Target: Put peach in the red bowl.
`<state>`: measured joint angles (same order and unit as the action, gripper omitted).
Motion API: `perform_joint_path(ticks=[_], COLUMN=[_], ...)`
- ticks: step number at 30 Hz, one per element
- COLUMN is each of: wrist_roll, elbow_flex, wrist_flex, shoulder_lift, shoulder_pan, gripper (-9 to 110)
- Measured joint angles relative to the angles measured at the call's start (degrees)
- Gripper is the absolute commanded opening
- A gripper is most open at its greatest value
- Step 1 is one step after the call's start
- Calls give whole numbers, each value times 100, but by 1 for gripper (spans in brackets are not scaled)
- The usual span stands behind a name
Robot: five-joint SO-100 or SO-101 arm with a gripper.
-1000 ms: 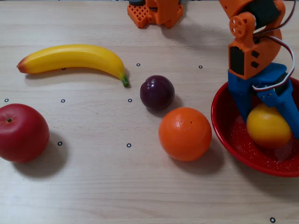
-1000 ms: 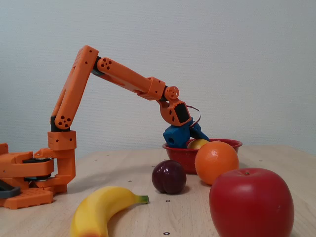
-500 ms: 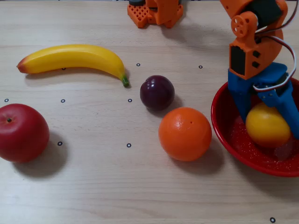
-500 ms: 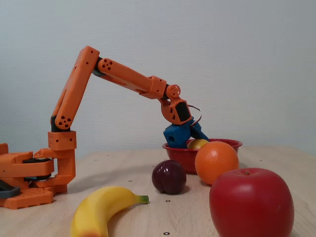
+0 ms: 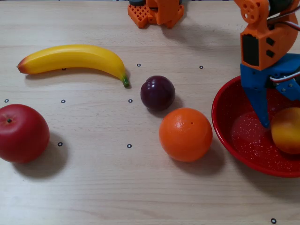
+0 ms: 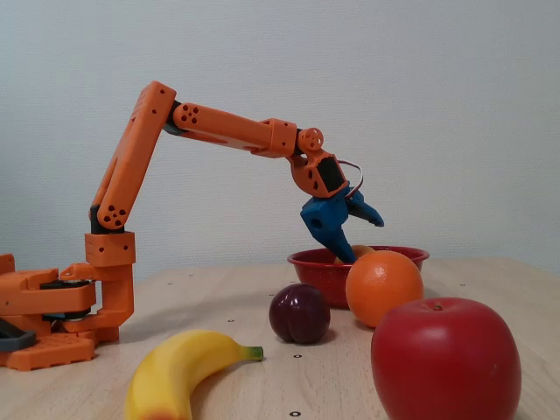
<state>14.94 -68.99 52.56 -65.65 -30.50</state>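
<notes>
The peach [image 5: 287, 131], yellow-orange with a reddish blush, lies inside the red bowl [image 5: 234, 140] at the right edge of the top-down fixed view, partly cut off by the frame. In the side fixed view only a sliver of the peach [image 6: 360, 251] shows over the rim of the red bowl [image 6: 311, 261], behind the orange. My gripper [image 5: 282, 110] hangs above the bowl with its blue fingers spread wide and nothing between them. Seen from the side, the gripper [image 6: 361, 238] is partly lifted, one finger pointing down into the bowl and the other out to the right.
An orange [image 5: 185, 134] sits against the bowl's left side, with a dark plum [image 5: 158, 93] behind it. A banana [image 5: 72, 58] and a red apple [image 5: 22, 133] lie at the left. The arm's orange base [image 5: 154, 11] stands at the far edge.
My gripper has opened, let go of the peach and risen partly out of the bowl. The peach has rolled toward the bowl's right side.
</notes>
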Motion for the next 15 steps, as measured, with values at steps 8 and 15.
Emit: perform_joint_path(ticks=[8,15], wrist_roll=[88,88], elbow_flex=[563,1292], wrist_flex=[114,202], shoulder_lift=[0,-44], shoulder_pan=[123,615], gripper=[41,29])
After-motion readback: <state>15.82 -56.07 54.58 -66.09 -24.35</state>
